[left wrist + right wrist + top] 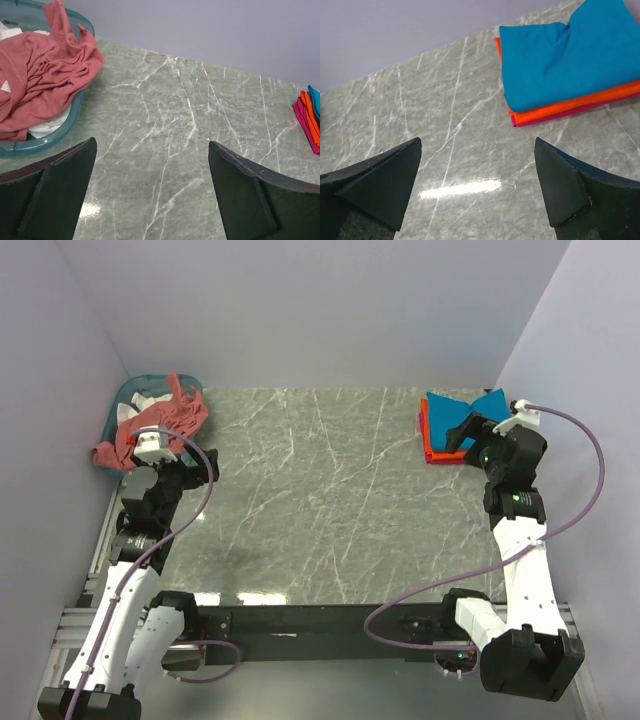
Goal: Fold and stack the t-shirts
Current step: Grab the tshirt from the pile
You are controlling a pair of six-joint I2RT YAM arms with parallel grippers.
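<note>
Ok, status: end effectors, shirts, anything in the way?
Left end effector open, empty; right end effector open, empty. Dusty-red t-shirt crumpled in teal basket. Folded stack far right: blue over orange over magenta. Nothing in the way.

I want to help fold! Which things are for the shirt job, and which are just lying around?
For the job: dusty-red t-shirt, blue folded t-shirt, orange folded t-shirt, pink folded t-shirt.
Just lying about: teal basket, marble table.

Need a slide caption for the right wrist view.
Open right gripper above the marble table, facing the folded t-shirt stack, teal-blue on top.
</note>
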